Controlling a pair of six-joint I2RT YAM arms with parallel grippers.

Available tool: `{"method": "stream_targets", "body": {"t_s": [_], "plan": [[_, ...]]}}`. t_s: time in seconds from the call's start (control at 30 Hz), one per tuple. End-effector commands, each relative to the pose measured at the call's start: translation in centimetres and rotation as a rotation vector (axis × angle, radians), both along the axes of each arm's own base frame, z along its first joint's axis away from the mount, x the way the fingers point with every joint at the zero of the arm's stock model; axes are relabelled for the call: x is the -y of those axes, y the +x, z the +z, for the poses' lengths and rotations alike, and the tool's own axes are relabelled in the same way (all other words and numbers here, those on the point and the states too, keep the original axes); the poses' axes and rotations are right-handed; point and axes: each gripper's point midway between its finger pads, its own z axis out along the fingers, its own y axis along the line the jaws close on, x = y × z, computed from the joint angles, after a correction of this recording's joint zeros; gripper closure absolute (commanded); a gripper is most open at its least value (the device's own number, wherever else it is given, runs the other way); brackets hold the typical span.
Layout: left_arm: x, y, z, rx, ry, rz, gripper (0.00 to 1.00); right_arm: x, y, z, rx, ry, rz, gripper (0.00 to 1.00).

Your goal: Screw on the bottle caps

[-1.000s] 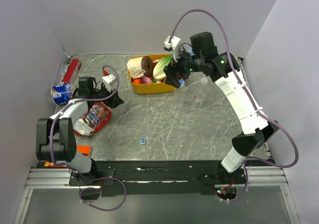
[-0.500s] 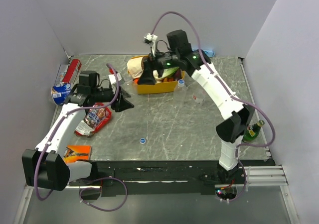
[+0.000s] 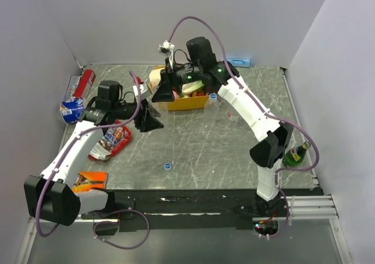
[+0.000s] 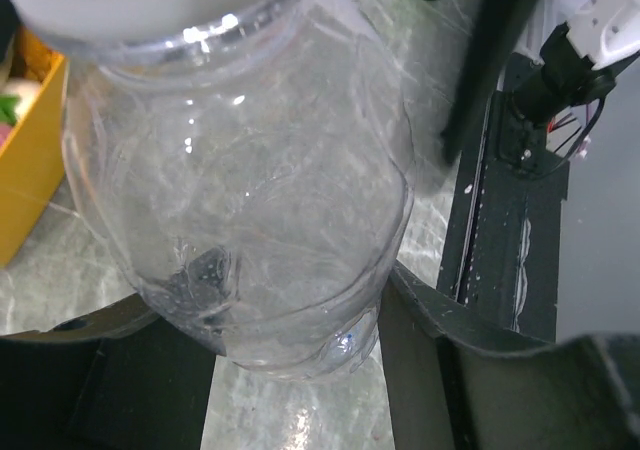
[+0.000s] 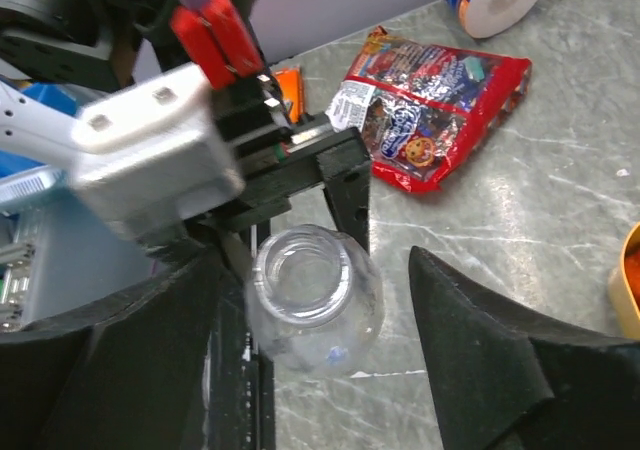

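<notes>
A clear bottle [image 4: 250, 170] sits upright between the black fingers [image 4: 450, 350] of my left gripper [image 4: 285, 360], which is shut on its lower body. From above, the bottle [image 5: 315, 295] shows an open mouth with no cap on it. My right gripper [image 5: 312, 260] hangs over the neck, open, one finger on each side and neither touching. In the top view the right gripper [image 3: 161, 92] is just above the left gripper [image 3: 151, 118]. One blue bottle cap [image 3: 167, 166] lies on the table near the front. Another clear bottle [image 3: 232, 114] stands right of the tub.
A yellow tub [image 3: 181, 104] of food stands at the back centre, with a small blue-topped item [image 3: 213, 97] beside it. A snack bag [image 3: 111, 141], a blue can [image 3: 72, 108] and an orange packet [image 3: 88, 180] lie on the left. A dark green bottle [image 3: 296, 154] stands at the right edge.
My right arm has swung left from beside the tub to above the left gripper, and its jaws have narrowed a little. The left arm has reached inward with the bottle.
</notes>
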Motion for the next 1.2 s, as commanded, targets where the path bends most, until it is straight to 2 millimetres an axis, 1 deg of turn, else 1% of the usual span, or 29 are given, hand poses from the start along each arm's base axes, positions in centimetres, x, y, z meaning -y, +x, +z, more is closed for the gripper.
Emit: {"method": "stream_targets", "body": {"t_s": [0.0,0.03,0.07,0.1,0.13,0.17,0.2,0.23,0.27,0.37,0.43,0.53,0.57,0.67,0.77,0.8,0.9,0.97,1.0,1.07,1.1,1.17], "plan": [[0.9,-0.5,3.8,0.074,-0.070,-0.049,0.50,-0.5,0.0,1.4,0.050,0.027,-0.008,0.30],[1.0,-0.6,3.8,0.075,-0.070,-0.055,0.50,-0.5,0.3,1.3,0.056,0.025,-0.021,0.36],[1.0,-0.6,3.9,0.078,-0.068,-0.054,0.50,-0.5,0.6,1.5,0.064,0.027,-0.029,0.50],[0.9,-0.6,3.8,0.077,-0.068,-0.052,0.50,-0.6,0.7,1.6,0.070,0.027,-0.036,0.57],[0.9,-0.7,3.5,0.066,-0.068,-0.047,0.45,-0.6,1.1,2.0,0.082,0.034,-0.048,0.65],[0.9,-0.6,3.5,0.060,-0.068,-0.032,0.38,-0.7,1.2,2.2,0.086,0.036,-0.056,0.81],[0.8,-0.5,3.4,0.056,-0.069,-0.018,0.31,-0.8,1.4,2.5,0.095,0.045,-0.062,0.88],[0.8,-0.5,2.9,0.052,-0.070,-0.010,0.20,-0.7,1.4,3.1,0.104,0.057,-0.064,0.94],[0.9,-0.6,2.7,0.036,-0.071,-0.001,0.04,-0.8,1.2,3.6,0.111,0.067,-0.055,1.00],[1.0,-0.4,1.5,-0.011,-0.066,0.022,0.04,-0.6,1.3,5.0,0.114,0.098,-0.072,1.00],[1.1,-0.2,1.2,-0.023,-0.074,0.030,0.04,-0.7,1.2,6.1,0.129,0.122,-0.068,1.00],[1.3,0.3,1.0,-0.029,-0.085,0.056,0.04,-0.7,1.0,6.7,0.127,0.139,-0.063,1.00],[1.5,0.8,1.3,-0.005,-0.093,0.064,0.04,-0.6,1.0,6.8,0.124,0.142,-0.061,1.00],[1.7,1.4,1.4,0.005,-0.109,0.065,0.04,-0.6,0.3,7.1,0.108,0.153,-0.040,1.00],[2.2,1.2,1.9,0.022,-0.134,0.018,0.01,-0.5,0.2,6.8,0.102,0.147,-0.041,1.00],[2.4,0.8,2.2,-0.005,-0.152,0.000,0.01,-0.4,0.2,6.9,0.101,0.148,-0.040,1.00],[2.5,0.5,1.8,-0.026,-0.151,-0.017,0.05,-0.3,0.2,7.2,0.096,0.165,-0.030,1.00],[2.4,0.8,1.3,0.001,-0.130,-0.013,0.09,-0.4,0.1,7.8,0.105,0.178,-0.018,1.00],[2.3,0.7,1.0,-0.007,-0.119,-0.012,0.12,-0.4,0.1,7.9,0.110,0.182,-0.016,1.00],[2.2,0.7,0.8,0.008,-0.111,-0.012,0.16,-0.4,0.1,8.1,0.107,0.187,-0.013,1.00],[2.2,0.7,0.7,0.002,-0.111,-0.014,0.21,-0.5,0.0,8.0,0.105,0.187,-0.007,1.00],[2.2,0.5,0.6,0.001,-0.111,-0.021,0.24,-0.5,-0.1,8.0,0.101,0.189,-0.002,1.00]]}}
